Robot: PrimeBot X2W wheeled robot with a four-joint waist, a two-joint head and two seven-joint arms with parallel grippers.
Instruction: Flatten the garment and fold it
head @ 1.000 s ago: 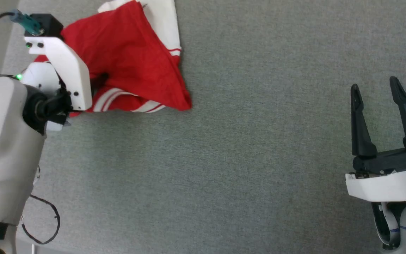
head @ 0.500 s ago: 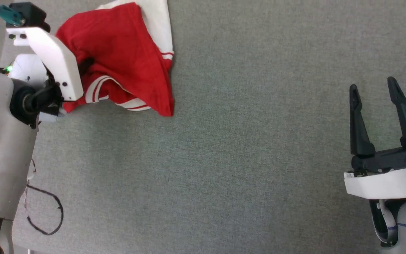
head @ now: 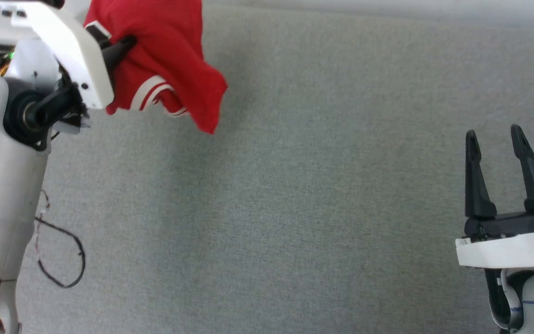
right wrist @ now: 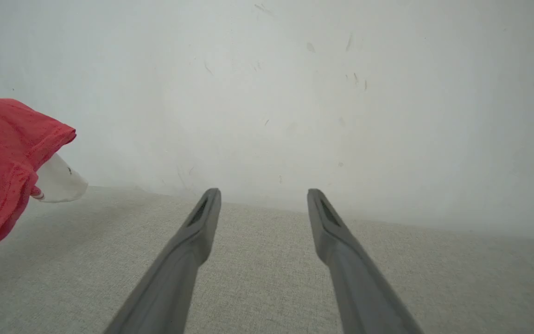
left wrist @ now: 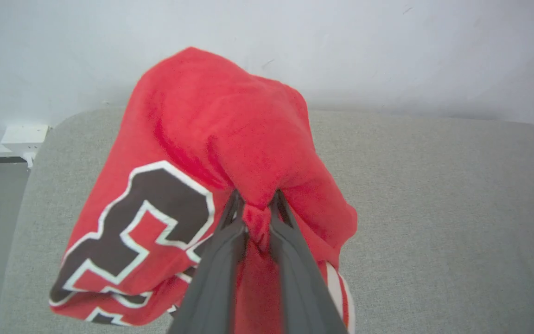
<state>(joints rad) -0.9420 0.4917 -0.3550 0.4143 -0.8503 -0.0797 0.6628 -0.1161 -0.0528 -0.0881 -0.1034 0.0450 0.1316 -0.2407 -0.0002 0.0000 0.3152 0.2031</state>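
1. Upper left of the head view: red jersey T-shirt with white sleeves and red-and-white stripes (head: 169, 51), hanging in a crumpled bunch.
2. Low in the middle of the left wrist view: left pincer (left wrist: 256, 199) with two long dark fingers, clenched tight on a fold of the red cloth.
3. Lower left of that same view: big black number with a white outline (left wrist: 146, 222) on the shirt, just left of the fingers.
4. Just right of the fingers: a bit of striped trim (left wrist: 336, 287) peeking out.
5. Lower right of the head view: right pincer (head: 493, 134), fingers spread wide, gripping nothing, well apart from the shirt.
6. Left edge of the right wrist view: a red corner and a bit of white sleeve, up in the air over the surface.
7. Under everything: flat grey cloth-covered surface (head: 318, 208); behind it, plain white wall (right wrist: 295, 93).
8. Lower left of the head view: thin black cable loop (head: 83, 260), beside the pale left arm (head: 3, 185).
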